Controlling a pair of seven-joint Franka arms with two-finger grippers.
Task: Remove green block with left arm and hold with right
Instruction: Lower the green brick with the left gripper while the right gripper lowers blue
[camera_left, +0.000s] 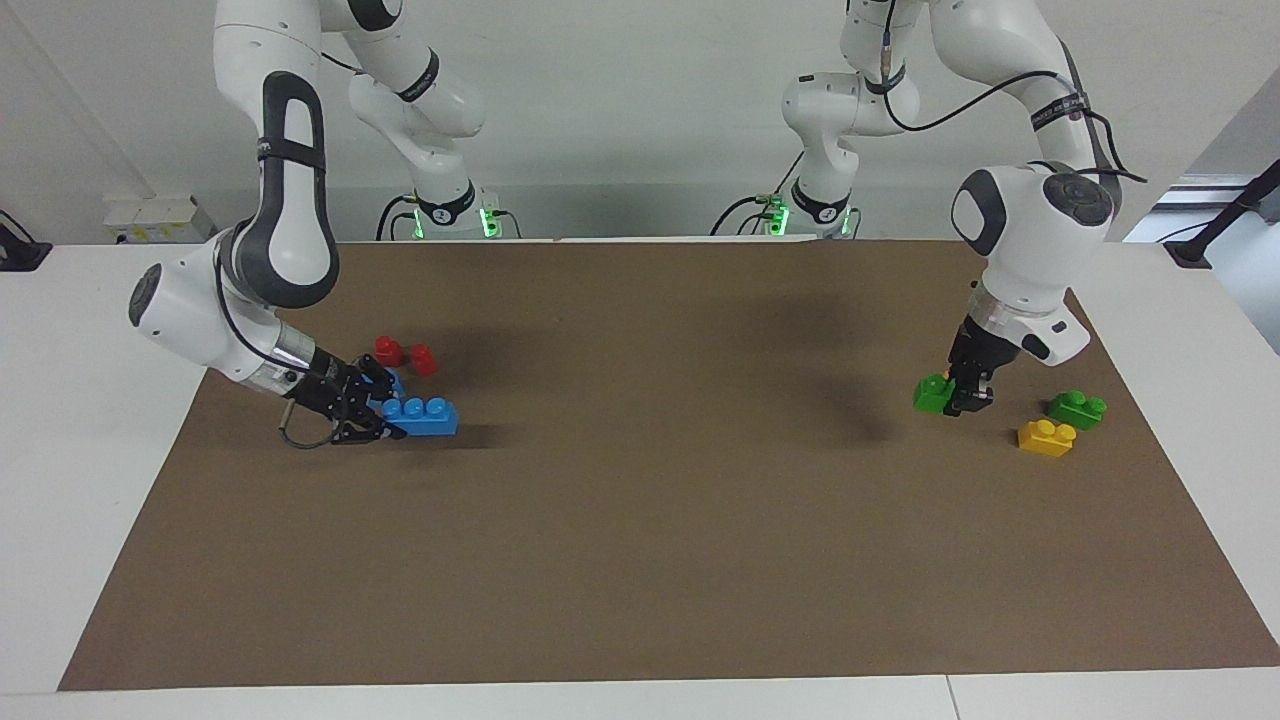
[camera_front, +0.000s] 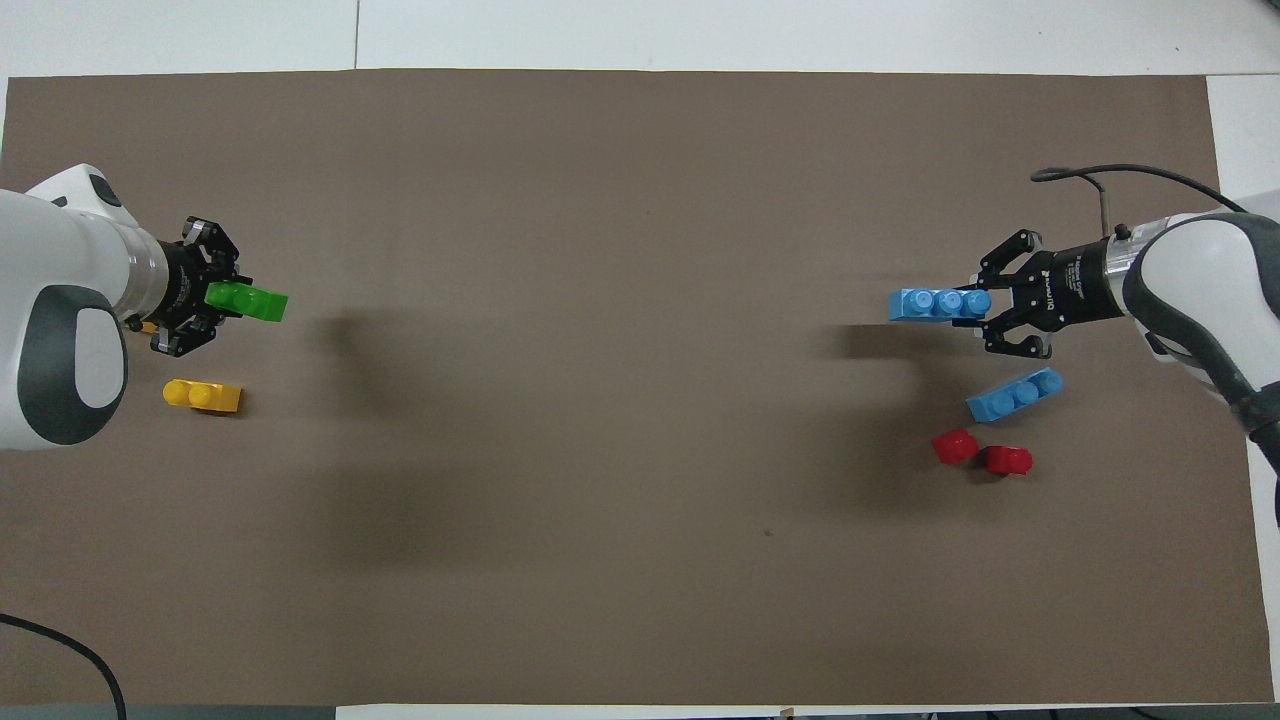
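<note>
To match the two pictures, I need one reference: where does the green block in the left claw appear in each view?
Facing view: the green block is at mid-height, at the left arm's end of the table, in the left claw.
Overhead view: the green block is at that same end, sticking out of the left claw.
Shared landmark: the yellow brick beside it.

You are in a robotics lab; two white jointed arms (camera_left: 270, 200) stand bolted at the edge of a white counter (camera_left: 90, 400) with a brown mat (camera_left: 640, 500); cables trail from their lit bases; bare pale walls; toy bricks (camera_front: 930, 303) by each hand.
</note>
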